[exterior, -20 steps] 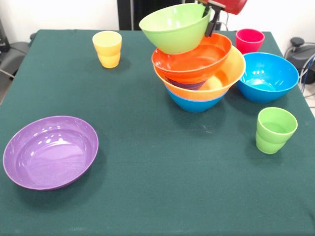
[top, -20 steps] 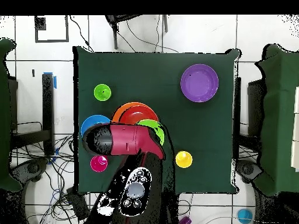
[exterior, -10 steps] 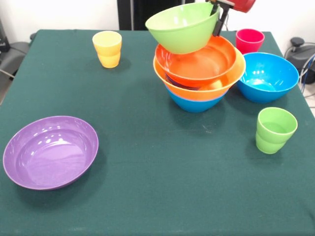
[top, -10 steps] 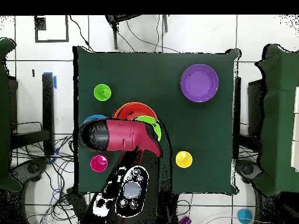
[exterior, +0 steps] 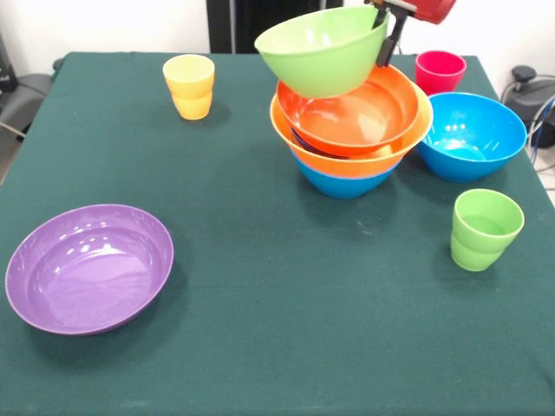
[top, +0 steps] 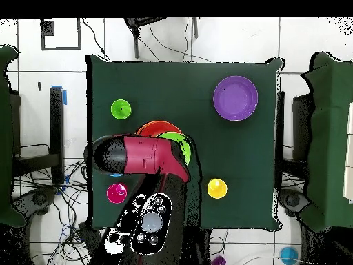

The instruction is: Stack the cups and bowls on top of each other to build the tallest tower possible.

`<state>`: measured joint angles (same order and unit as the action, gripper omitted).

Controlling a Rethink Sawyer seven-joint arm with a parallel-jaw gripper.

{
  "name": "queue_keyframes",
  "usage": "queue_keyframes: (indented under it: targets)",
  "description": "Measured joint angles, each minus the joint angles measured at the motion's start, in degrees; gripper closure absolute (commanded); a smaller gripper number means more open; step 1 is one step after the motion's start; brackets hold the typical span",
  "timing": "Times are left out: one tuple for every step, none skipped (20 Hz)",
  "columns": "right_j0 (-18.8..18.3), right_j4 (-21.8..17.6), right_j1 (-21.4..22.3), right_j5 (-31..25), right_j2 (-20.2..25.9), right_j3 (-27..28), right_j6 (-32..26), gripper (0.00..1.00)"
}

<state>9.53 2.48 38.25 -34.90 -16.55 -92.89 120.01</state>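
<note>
My gripper [exterior: 387,38] is shut on the far right rim of the lime green bowl [exterior: 319,50], which hangs tilted over the tower [exterior: 351,130]. The tower holds a blue bowl [exterior: 342,182] lowest, then the yellow-orange bowl [exterior: 381,149] and the orange-red bowl [exterior: 351,113]. I cannot tell whether the lime bowl touches it. In the overhead view the red arm [top: 141,156] covers most of the pile, and the lime green bowl [top: 178,143] peeks out. On the cloth stand the yellow cup [exterior: 189,85], red-pink cup [exterior: 439,70] and light green cup [exterior: 484,228].
A second blue bowl [exterior: 473,134] sits right of the tower, close to it. The wide purple bowl [exterior: 88,267] lies at the near left. The green table [exterior: 260,329] ends near the red-pink cup at the far right.
The lime green bowl has risen slightly and shifted right in the front view. The orange-red bowl, tilted before, now leans towards the front in the yellow-orange bowl.
</note>
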Motion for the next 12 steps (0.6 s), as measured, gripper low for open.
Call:
queue_keyframes:
  targets:
    - [0.1,0.1,-0.3,0.0,-0.2,0.2,0.0,1.0]
    - [0.5,0.4,-0.9,0.0,-0.6,0.7,0.0,1.0]
    - [0.8,0.5,-1.2,0.0,-0.8,0.9,0.0,1.0]
    - [1.1,0.6,-1.5,0.0,-1.0,1.1,0.0,1.0]
    - [1.3,0.7,-1.6,0.0,-1.1,1.1,0.0,1.0]
    - [1.4,0.8,-1.7,0.0,-1.1,1.2,0.0,1.0]
    - [2.0,1.0,-2.0,0.0,-1.5,1.2,0.0,1.0]
    - [2.2,1.1,-2.1,0.0,-1.6,1.2,0.0,1.0]
    - [2.5,1.3,-2.3,0.0,-1.8,1.2,0.0,1.0]
    - [2.8,1.4,-2.5,0.0,-2.0,1.3,0.0,1.0]
    - [2.9,1.5,-2.7,0.0,-2.1,1.3,0.1,1.0]
    - [3.0,1.6,-2.7,0.0,-2.2,1.3,0.1,1.0]
